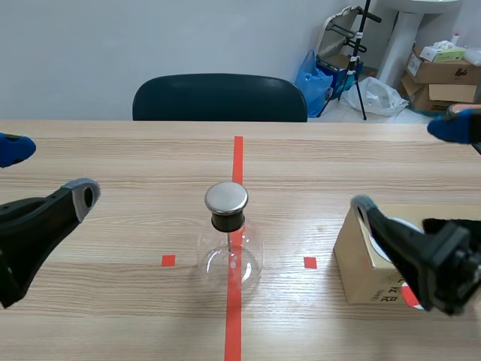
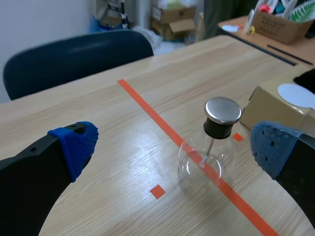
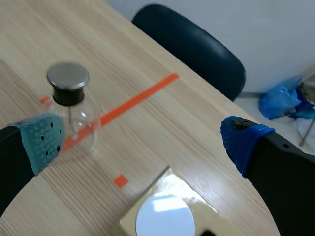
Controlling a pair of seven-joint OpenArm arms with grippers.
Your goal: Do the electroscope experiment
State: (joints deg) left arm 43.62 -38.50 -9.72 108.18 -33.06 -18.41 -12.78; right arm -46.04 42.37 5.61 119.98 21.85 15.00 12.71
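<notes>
I'm hovering, left jaws and right jaws both spread wide, electroscope (image 1: 228, 226) standing upright midway between them, white disc (image 3: 164, 216) on its box (image 1: 361, 262) sitting under my right jaws.

- One glass electroscope (image 1: 229, 244) with a metal cap.
- One cardboard box (image 1: 359, 269), right of the electroscope.
- One white disc (image 3: 165, 221) on that box.
- One dark chair (image 1: 219, 98) behind the electroscope.

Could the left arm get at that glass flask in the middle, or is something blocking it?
Probably yes. The left gripper is open, only bare table lies between it and the flask, and the box stands on the flask's far side.
</notes>
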